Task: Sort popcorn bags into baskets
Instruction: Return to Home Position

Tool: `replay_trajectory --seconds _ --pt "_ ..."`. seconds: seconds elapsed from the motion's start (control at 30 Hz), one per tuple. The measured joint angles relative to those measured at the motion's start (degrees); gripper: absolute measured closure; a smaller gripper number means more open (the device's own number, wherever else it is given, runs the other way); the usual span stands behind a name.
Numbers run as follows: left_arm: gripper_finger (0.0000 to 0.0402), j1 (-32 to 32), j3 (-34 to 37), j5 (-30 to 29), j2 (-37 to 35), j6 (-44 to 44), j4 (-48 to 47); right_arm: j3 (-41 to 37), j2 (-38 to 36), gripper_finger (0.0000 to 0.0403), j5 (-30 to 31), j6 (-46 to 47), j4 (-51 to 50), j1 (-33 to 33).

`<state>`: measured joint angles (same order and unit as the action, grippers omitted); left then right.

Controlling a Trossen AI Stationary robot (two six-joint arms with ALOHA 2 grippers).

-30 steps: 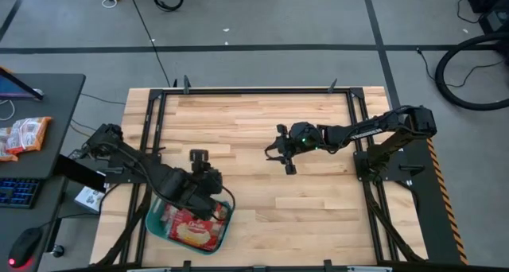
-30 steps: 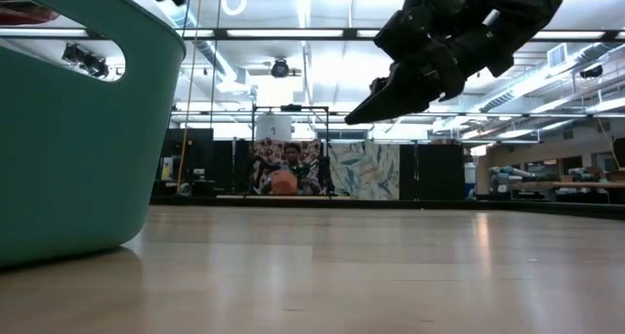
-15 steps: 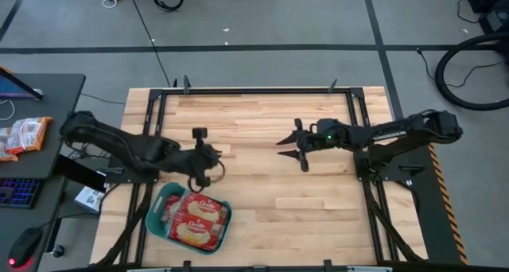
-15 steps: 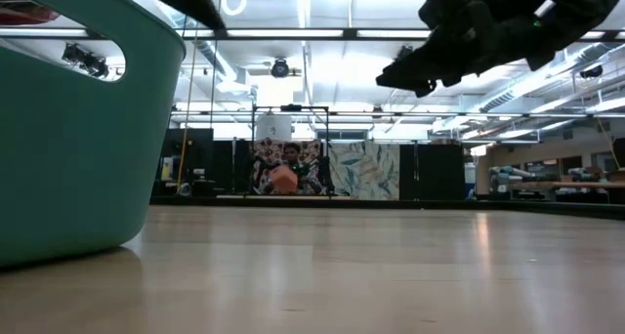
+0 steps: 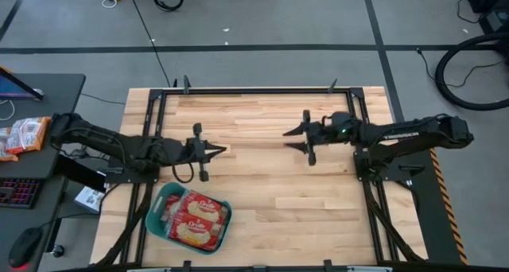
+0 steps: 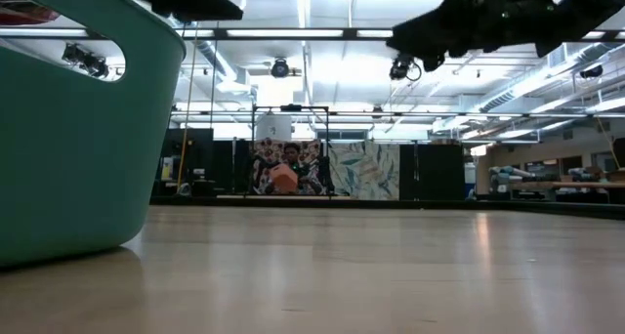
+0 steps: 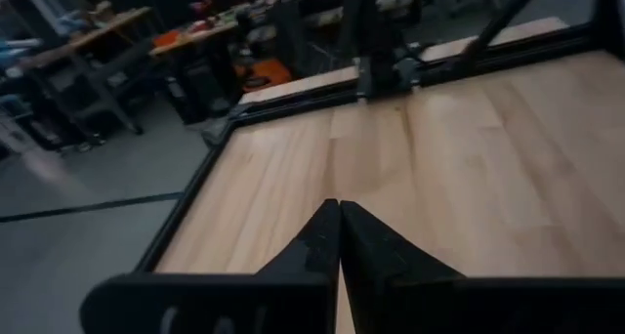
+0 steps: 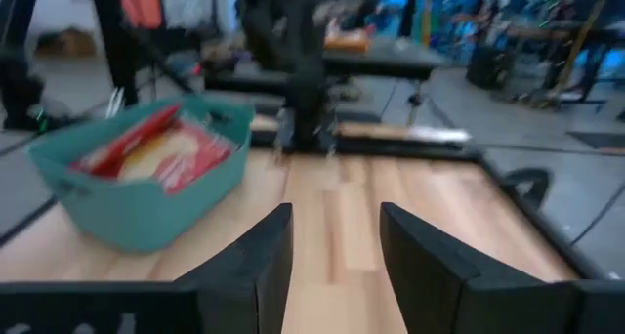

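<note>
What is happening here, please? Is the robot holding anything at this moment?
No, neither arm is holding anything. Both arms reach in over the bare middle of the table. The left gripper is shut and empty, and the right gripper is open and empty. The popcorn bags lie in the teal basket, which stands on the left arm's side near the table's edge. No bag shows loose on the table, so the sorting looks done.

A grey floor (image 5: pixel 262 17) surrounds the wooden table (image 5: pixel 254 121), a dark desk (image 5: pixel 48 93) beside it, strip lights (image 6: pixel 293 33) overhead.
</note>
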<state>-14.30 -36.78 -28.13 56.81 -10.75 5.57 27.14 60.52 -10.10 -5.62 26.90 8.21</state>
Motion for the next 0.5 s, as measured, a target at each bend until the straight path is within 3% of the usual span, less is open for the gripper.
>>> replay_trajectory --seconds 0.3,0.5 --pt "0.0389 2.5 10.6 0.0 -10.7 -2.3 10.9 0.1 -8.1 0.0266 -5.5 2.3 -5.6 7.9" --pt "0.0389 3.7 17.0 -3.1 -19.3 -1.9 14.7 -1.6 -10.2 0.0287 -3.1 6.8 -6.2 8.9"
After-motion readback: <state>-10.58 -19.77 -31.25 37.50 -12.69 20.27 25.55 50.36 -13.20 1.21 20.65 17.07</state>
